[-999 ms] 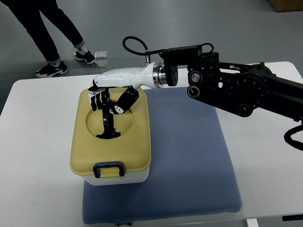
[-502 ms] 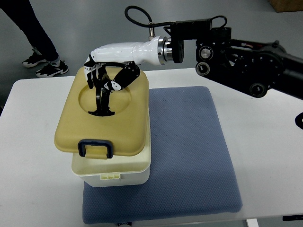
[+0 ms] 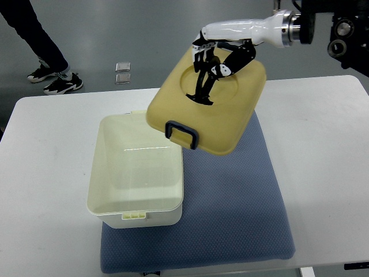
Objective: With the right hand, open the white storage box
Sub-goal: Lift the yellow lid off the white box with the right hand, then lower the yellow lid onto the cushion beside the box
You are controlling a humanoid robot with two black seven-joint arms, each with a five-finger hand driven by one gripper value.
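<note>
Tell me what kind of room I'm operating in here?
Probably a robotics lab or test area: a plain white table with a blue mat on a bare grey floor, and a person's legs standing by while the right hand lifts the yellow lid.

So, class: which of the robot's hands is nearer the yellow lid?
Right. The right hand grips the yellow lid by its top handle; the left hand is out of view.

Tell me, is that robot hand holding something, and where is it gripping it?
Yes: the right hand holds the yellow lid by the black handle in its round recess.
</note>
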